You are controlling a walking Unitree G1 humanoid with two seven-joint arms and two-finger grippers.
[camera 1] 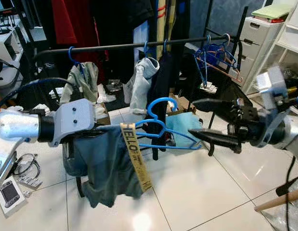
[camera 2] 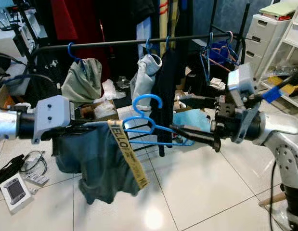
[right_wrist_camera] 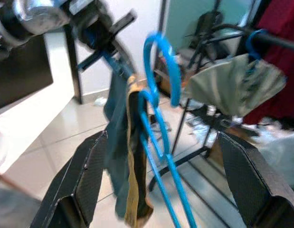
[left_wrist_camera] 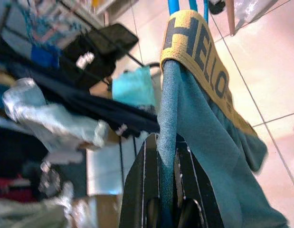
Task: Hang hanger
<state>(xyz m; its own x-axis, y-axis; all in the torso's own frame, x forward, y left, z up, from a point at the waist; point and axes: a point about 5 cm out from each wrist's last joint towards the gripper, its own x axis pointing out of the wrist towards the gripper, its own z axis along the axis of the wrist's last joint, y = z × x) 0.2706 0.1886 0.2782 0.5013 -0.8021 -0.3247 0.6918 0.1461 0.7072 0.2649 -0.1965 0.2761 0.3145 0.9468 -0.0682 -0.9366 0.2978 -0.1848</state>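
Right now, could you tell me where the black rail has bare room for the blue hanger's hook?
The black metal rail is bare between the grey-green garment's hook and the pale grey garment. Right of that are dark clothes, then another bare stretch, then bunched empty hangers.

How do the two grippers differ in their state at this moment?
The left gripper is shut on the teal garment draped over the blue hanger; the right gripper is open and holds nothing. The left touches the cloth; the right sits just beside the hanger's end. Both have black fingers.
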